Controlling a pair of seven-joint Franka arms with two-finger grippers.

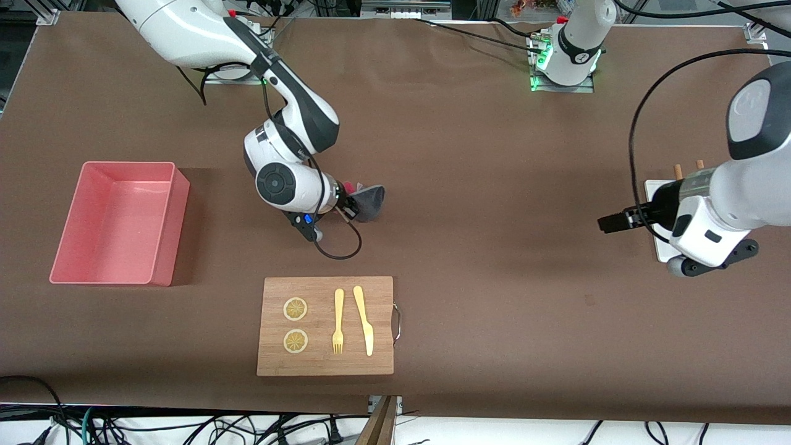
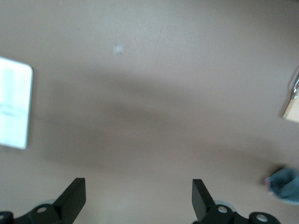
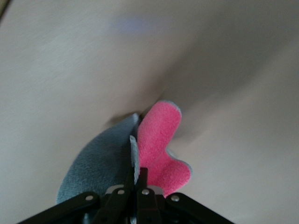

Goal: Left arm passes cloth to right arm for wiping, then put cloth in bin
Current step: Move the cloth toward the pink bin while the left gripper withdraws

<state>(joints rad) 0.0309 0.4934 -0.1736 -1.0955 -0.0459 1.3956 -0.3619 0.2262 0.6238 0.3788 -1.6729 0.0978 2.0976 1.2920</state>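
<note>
My right gripper (image 1: 351,207) is shut on the cloth (image 1: 369,201) and holds it over the brown table, short of the wooden cutting board, on its side nearer the bases. In the right wrist view the cloth (image 3: 159,140) hangs folded from the closed fingers, pink face beside grey face. The pink bin (image 1: 117,222) stands empty toward the right arm's end of the table. My left gripper (image 1: 609,222) is open and empty, over the table beside the white tray; its fingers (image 2: 74,198) stand wide apart. The cloth shows small in the left wrist view (image 2: 284,183).
A wooden cutting board (image 1: 325,326) nearer the front camera bears two lemon slices (image 1: 295,309), a yellow fork (image 1: 338,320) and a yellow knife (image 1: 364,318). A small flat white tray (image 1: 656,216) lies under the left arm, also in the left wrist view (image 2: 14,107).
</note>
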